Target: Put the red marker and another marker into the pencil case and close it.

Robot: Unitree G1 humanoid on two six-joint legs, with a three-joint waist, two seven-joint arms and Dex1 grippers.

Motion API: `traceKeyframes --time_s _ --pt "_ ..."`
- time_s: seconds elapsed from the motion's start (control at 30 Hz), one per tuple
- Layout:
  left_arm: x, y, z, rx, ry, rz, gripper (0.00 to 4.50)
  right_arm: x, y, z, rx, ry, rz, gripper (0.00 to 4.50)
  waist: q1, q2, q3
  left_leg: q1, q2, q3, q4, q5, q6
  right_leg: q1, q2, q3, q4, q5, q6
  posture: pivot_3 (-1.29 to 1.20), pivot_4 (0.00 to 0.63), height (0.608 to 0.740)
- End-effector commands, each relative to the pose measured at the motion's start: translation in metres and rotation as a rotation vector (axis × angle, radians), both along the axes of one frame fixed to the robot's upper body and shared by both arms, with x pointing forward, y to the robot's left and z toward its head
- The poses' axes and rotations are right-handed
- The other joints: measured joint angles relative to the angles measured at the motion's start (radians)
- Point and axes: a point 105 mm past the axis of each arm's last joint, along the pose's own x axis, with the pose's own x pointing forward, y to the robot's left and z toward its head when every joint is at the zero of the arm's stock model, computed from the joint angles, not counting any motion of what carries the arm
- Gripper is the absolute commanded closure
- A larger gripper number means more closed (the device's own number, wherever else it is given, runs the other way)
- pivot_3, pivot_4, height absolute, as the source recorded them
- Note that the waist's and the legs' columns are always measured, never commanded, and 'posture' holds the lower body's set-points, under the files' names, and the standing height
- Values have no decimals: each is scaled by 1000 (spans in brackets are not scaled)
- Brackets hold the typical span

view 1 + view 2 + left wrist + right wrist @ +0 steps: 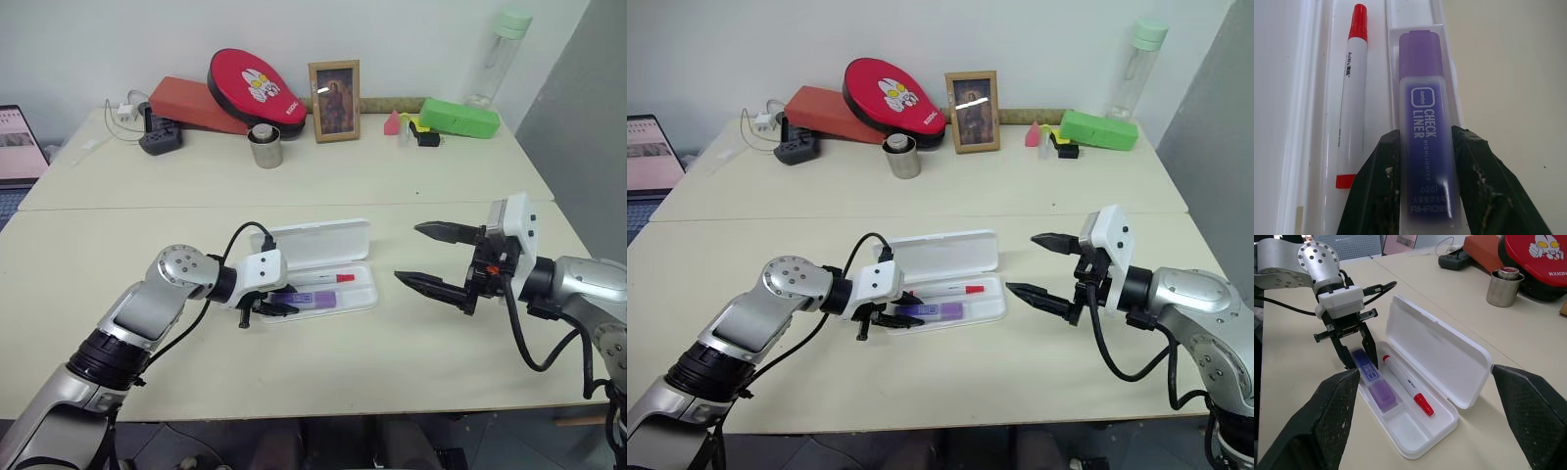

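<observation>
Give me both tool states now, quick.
Left tool: closed on the purple marker, inside the pencil case.
Right tool: open, holding nothing.

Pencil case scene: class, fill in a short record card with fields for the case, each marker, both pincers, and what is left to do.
pencil case: white, on the table, lid open
red marker: lying inside the case, along its hinge side
purple marker: lying in the front compartment of the case, beside the red marker
left pincer: shut on the purple marker's barrel
right pincer: open, holding nothing, beside the case's right end
left to do: release the purple marker, close the lid
</observation>
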Motion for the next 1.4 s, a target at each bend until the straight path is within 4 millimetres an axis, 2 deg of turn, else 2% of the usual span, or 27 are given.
traceKeyframes --time_s 0.03,0.8,0.87,0.9,1.1,1.2,1.27,1.4 --pt "0 -5 6 -11 -17 -14 3297 -13 5 3 -23 -21 54 0 1 0 0 0 0 0 0 0 0 0 0 0 0 0 0 0 150 740" --pt "-2 -6 1 -23 20 42 3297 -15 9 -5 -66 3 112 0 0 0 0 0 0 0 1 0 0 1 0 0 0 0 0 0 150 740" --pt "-3 -6 2 -26 25 40 2594 -15 9 -6 -66 3 112 0 0 0 0 0 0 0 2 0 0 1 0 0 0 0 0 0 150 740" --pt "-3 -6 2 -25 24 39 2472 -15 9 -5 -65 3 113 0 0 0 0 0 0 0 2 0 0 1 0 0 0 0 0 0 150 740" --pt "-3 -8 4 -34 21 42 942 -14 9 -6 -69 3 109 0 0 0 0 0 0 0 2 0 0 1 0 0 0 0 0 0 150 740" --pt "-3 -11 7 -56 15 42 337 -13 8 -6 -67 3 105 0 0 0 0 0 0 0 2 0 0 1 0 0 1 0 0 0 150 740" --pt "-3 -14 10 -76 18 41 15 -12 7 -6 -65 3 98 0 0 0 0 0 0 0 2 0 0 1 0 0 1 0 0 0 150 740" --pt "-1 -15 12 -87 -1 49 15 -8 3 -5 -61 2 69 0 0 0 0 0 0 -1 3 0 0 1 0 0 1 0 0 0 150 740"
